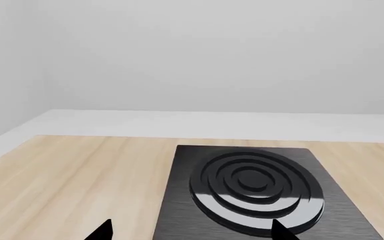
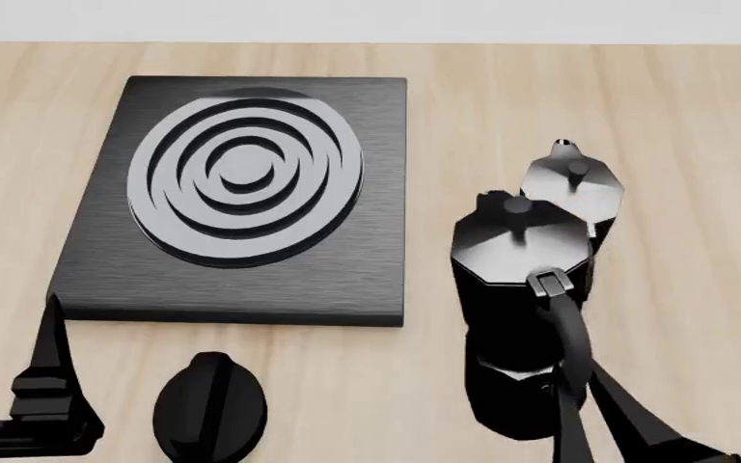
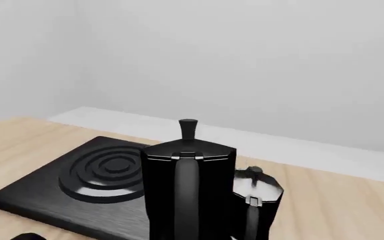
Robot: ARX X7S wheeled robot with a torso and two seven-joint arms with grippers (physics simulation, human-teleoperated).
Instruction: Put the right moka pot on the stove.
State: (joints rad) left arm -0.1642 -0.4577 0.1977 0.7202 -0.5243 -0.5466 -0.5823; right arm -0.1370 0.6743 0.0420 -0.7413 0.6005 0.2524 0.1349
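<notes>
The right moka pot (image 2: 519, 289), black and faceted with a knobbed lid, is just right of the stove (image 2: 100, 260), its handle towards me. My right gripper (image 2: 587, 410) comes in from the near side, its fingers closed around the pot's curved handle. In the right wrist view the pot (image 3: 188, 185) fills the centre and hides the fingers. The second moka pot (image 2: 577, 188) stands just behind it to the right, also in the right wrist view (image 3: 255, 192). My left gripper (image 1: 192, 232) is open and empty at the stove's near left corner (image 1: 178, 210).
A small round black knob (image 2: 209, 410) lies on the wooden table (image 2: 693, 145) in front of the stove, next to my left gripper (image 2: 51, 386). A white wall and ledge (image 1: 212, 122) run behind the table's far edge.
</notes>
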